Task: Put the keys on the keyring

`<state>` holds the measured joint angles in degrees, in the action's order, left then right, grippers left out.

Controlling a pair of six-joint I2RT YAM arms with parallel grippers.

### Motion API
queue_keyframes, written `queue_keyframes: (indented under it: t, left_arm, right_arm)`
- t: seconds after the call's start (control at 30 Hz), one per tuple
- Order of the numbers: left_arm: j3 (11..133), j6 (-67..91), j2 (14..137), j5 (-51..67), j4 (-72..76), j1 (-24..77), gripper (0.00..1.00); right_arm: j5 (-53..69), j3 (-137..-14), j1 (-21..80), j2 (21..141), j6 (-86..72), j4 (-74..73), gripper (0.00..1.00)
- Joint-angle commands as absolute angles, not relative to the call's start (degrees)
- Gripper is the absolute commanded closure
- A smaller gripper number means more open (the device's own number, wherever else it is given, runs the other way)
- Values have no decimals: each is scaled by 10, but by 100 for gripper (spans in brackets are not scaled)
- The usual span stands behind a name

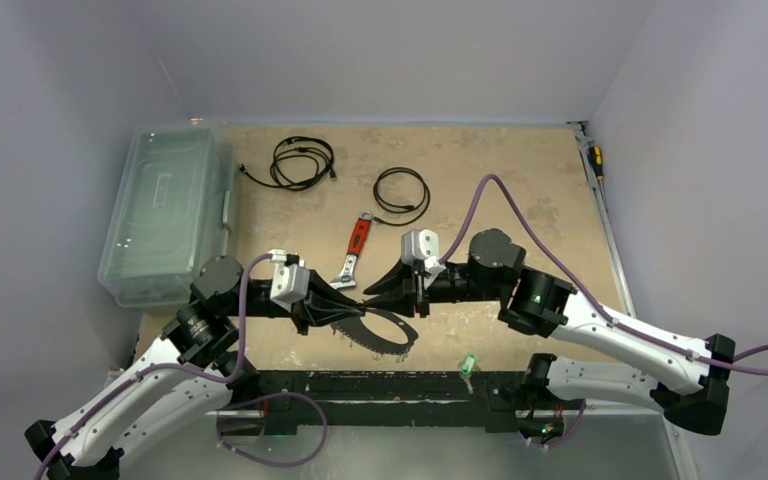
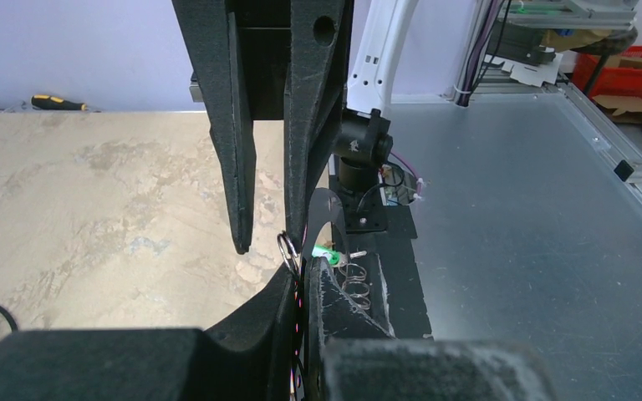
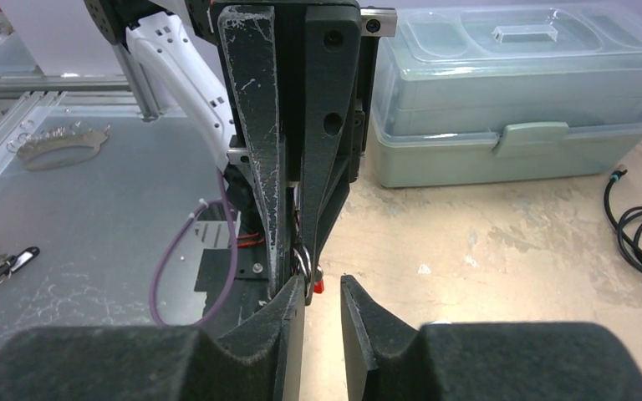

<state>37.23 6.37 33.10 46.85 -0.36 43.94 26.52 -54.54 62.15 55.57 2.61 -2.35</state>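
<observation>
Keyring [image 3: 304,257] seemingly pinched at tip of left gripper [image 3: 299,269]

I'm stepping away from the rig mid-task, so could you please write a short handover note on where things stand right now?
Left gripper: jaws shut on a small silver ring; a red piece, probably the red key, sits just under it.
Right gripper: jaws apart, tips at that ring, nothing seen gripped.
Green key: loose on the black rail at the near edge.
Large oval loop: below both grippers in the top view; whether it joins the held ring is unclear.
Done: ring held between the arms. Left: green key on no ring; red key unconfirmed.
</observation>
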Motion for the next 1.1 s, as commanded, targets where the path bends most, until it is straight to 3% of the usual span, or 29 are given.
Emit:
queue_keyframes:
  t: [0.0,0.17,0.3,0.47,0.5,0.67,0.73,0.9,1.07]
  left_arm:
    - [372,62,325,467,35,439,100]
    - [371,62,325,467,37,439,100]
    - [371,62,325,467,37,439,100]
    - [373,57,324,463,29,439,100]
    - [375,55,325,457,24,439,95]
    - [394,32,327,440,-29,439,44]
    - [405,19,324,426,-53,439,35]
    - [457,-10,320,376,-125,439,36]
    - [528,-45,351,316,-215,439,52]
  right_arm:
    - [275,-576,623,565,31,-11,77]
    - [284,-582,623,581,26,-12,85]
    - [290,-593,623,601,24,-24,100]
    - [288,-608,623,608,39,-56,100]
    - [280,-617,623,609,45,-74,100]
    - [190,-689,624,641,98,-200,100]
    - [157,-712,625,654,111,-236,100]
    - [128,-742,627,670,130,-292,100]
    - [126,-768,631,671,140,-319,100]
